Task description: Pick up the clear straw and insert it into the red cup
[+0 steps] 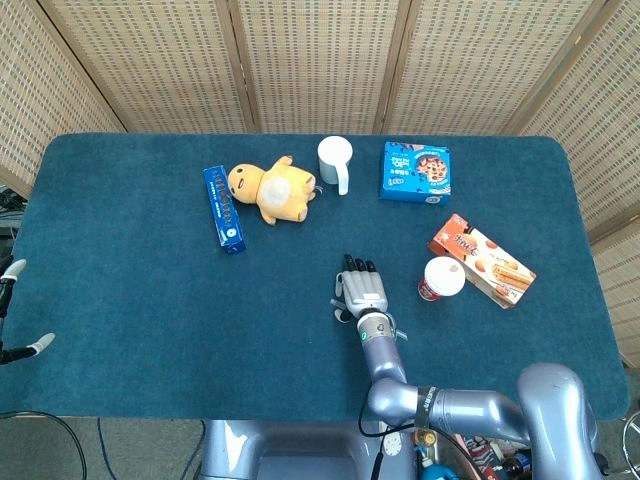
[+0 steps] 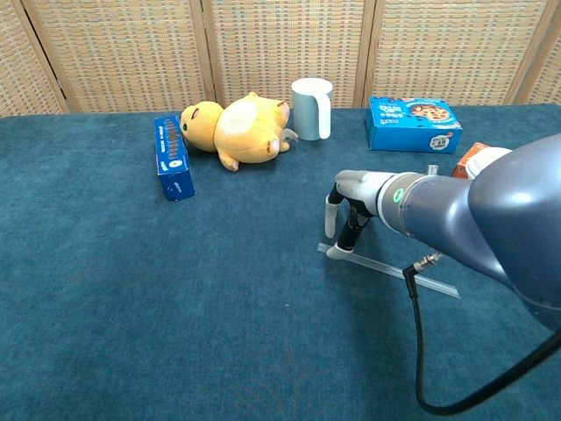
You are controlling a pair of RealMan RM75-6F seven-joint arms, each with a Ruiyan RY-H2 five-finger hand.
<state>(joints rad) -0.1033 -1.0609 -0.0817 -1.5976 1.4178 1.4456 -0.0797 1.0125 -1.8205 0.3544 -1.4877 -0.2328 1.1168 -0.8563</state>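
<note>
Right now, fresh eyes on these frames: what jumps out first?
The robot's grey right hand dominates mid-table, fingertips down at the left end of the thin clear plastic straw lying flat on the blue cloth; it is not lifted. Behind it, the yellow plush toy lies on its back at the far edge beside a white mug. The red cup with a white lid stands to the right of the hand.
</note>
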